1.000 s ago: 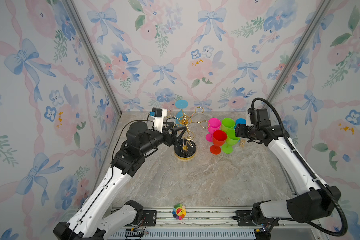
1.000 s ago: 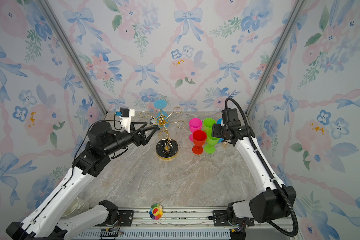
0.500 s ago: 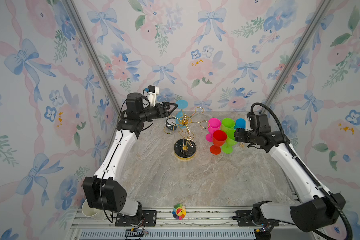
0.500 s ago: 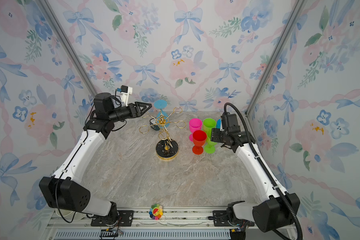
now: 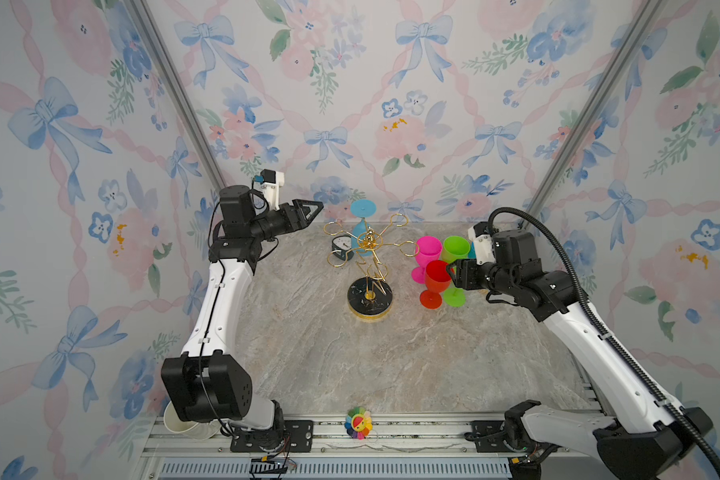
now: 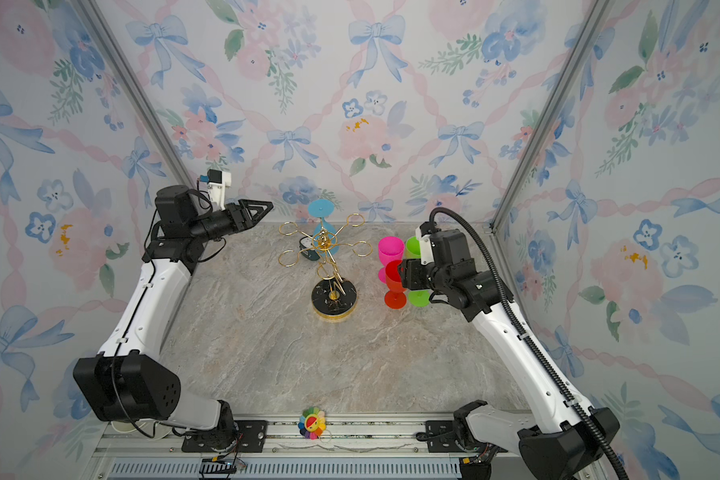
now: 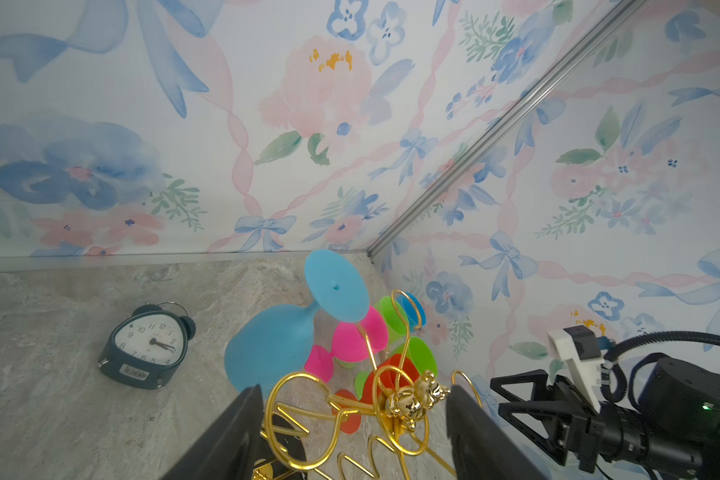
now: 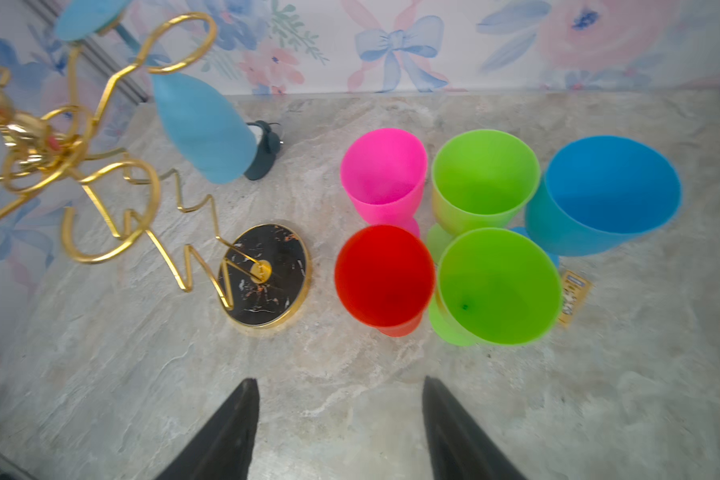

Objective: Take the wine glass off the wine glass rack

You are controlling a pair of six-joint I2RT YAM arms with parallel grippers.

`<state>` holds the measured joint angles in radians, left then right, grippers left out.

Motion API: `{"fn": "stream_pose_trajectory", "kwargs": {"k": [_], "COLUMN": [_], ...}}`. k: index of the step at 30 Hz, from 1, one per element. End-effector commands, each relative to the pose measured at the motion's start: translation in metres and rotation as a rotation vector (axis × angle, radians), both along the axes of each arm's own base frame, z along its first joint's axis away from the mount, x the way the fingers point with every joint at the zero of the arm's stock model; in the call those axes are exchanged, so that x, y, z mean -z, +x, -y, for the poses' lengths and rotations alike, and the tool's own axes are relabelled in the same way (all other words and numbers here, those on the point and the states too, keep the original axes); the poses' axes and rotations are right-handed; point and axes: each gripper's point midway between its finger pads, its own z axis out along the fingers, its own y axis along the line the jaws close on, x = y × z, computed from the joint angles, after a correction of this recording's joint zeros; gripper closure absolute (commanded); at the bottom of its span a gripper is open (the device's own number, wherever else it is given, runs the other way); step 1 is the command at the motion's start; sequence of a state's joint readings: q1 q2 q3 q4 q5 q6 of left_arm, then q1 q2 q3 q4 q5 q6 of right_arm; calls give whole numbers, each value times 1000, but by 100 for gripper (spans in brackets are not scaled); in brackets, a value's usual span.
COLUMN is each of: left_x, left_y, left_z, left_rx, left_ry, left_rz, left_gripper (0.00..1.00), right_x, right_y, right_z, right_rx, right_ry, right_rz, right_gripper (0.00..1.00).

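Clock (image 7: 146, 347): dark teal twin-bell alarm, white dial facing up, barcode sticker on its edge; nr back wall.
Pink goblet (image 8: 383, 174): upright, back row.
Rear green goblet (image 8: 485, 178): upright, btwn pink & blue.
Blue goblet (image 8: 607, 195): upright, just beside rear green.
Red goblet (image 8: 385, 278): upright, front of pink.
Front green goblet (image 8: 499, 286): upright, rim abt touching red's.
Card (image 8: 573, 297): small, yellow, flat, beside front green.
Flower toy (image 5: 358, 422): rainbow petals, front rail.
White cup (image 5: 184, 426): front-left corner, partly hidden.
Tabletop (image 5: 350, 365): grey-beige marble look.
Walls (image 5: 350, 104): floral & bow wallpaper.
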<state>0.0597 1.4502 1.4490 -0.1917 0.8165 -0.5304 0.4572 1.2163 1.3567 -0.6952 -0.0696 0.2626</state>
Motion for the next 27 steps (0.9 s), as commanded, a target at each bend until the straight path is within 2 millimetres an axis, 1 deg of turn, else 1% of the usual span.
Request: {"fn": "stream_pose_trajectory", "kwargs": {"k": [1, 3, 4, 9, 13, 19, 23, 27], "left_x": [31, 45, 48, 54, 54, 58, 56, 58], "left_y": [-3, -3, -4, 0, 3, 6, 5, 7], "left_z": [-18, -24, -24, -19, -14, 6, 16, 19], "left_rx": [-109, -139, -138, -108, -86, -34, -13, -13], "left_ry": [115, 145, 146, 133, 128, 128, 132, 139], "left_rz": [-36, -64, -70, -88, -88, -96, -90, -90], "left_gripper": [30, 31, 31, 38, 42, 45, 47, 48], "right_x": [-28, -29, -29, -32, -29, -26, -26, -26], "right_y": [1, 10, 14, 30, 36, 44, 46, 49], "right_z": [-48, -58, -62, -74, -75, -70, -69, -71], "right_rx": [-136, -132, -131, -118, -91, -61, -55, -60], "right_ry": [107, 123, 131, 180, 217, 275, 293, 303], "right_rz": [43, 28, 21, 9, -13, -32, -38, -44], "right_gripper": [37, 40, 42, 50, 55, 61, 66, 69]}}
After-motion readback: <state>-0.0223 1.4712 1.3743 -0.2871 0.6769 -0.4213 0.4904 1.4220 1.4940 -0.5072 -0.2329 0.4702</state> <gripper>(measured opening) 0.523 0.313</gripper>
